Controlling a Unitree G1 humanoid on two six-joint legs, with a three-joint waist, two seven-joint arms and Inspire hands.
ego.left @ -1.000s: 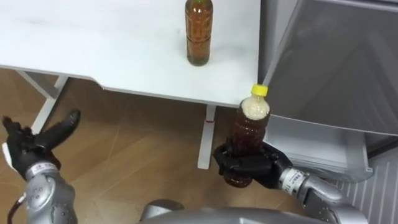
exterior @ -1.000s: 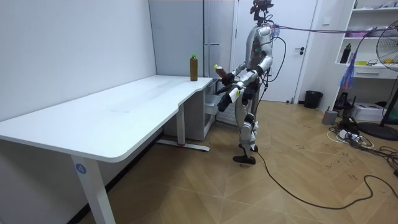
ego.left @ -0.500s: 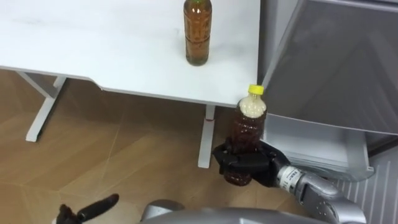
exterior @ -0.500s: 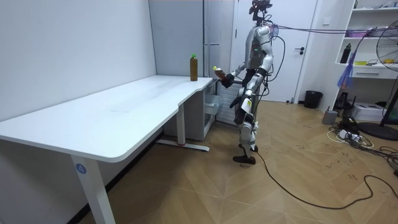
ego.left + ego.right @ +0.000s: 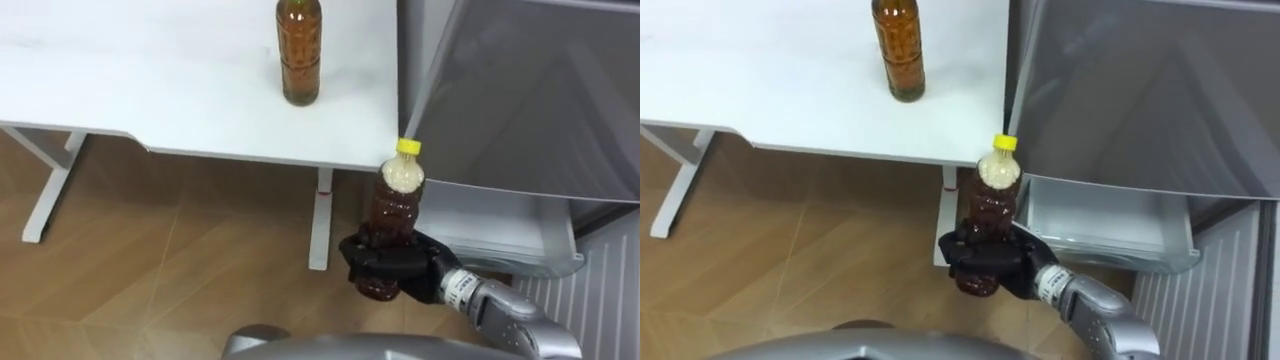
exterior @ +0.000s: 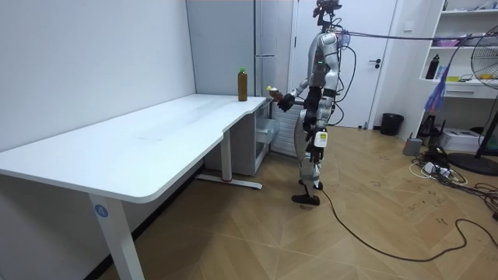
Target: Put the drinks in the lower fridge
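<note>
Brown tea fills the bottle [image 5: 396, 215], which has a yellow cap and stands upright in the right hand [image 5: 392, 274] in the left eye view. The black fingers are wrapped round its lower half, gripping it. The forearm comes in from the lower right, roughly level, with the hand pointing away from the robot. The bottle is held in the air above the wood floor [image 5: 150, 260], in front of the table [image 5: 130, 80] edge and just beside the left corner of the fridge's pulled-out drawer [image 5: 500, 232], touching neither. A second bottle [image 5: 299, 50], also brown, stands upright on the white table near the edge that meets the fridge [image 5: 530, 90], well apart from the held one. In the room view the robot stands upright on the floor at the table's far end, facing the tall grey fridge. Its right arm is bent forward at the elbow, carrying the bottle a little above table height, toward the room view's left. Its left arm hangs straight down beside the thigh, and I cannot tell how the left hand [image 6: 317, 131] has its fingers. In the right eye view the right hand's grip looks the same: fingers curled round the bottle's lower half, cap uppermost, and the open drawer lies just to its right.
</note>
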